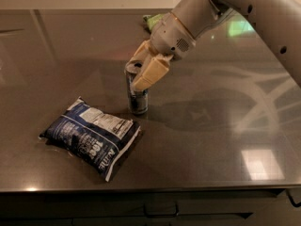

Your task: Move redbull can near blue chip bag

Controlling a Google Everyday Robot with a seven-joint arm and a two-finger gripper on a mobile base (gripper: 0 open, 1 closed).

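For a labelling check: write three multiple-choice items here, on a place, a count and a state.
1. Relative to the puffy navy-blue chip bag, the slim silver-and-blue aluminium can is: A. on top; B. beyond its far right corner; C. far left.
2. Snack bags visible: A. one; B. two; C. four.
3. The gripper, at the can's top, has jaws: A. closed on it; B. wide open; C. holding the bag.
B: can upright beside the bag. B: a light green bag shows behind the arm. A: jaws flank the can.
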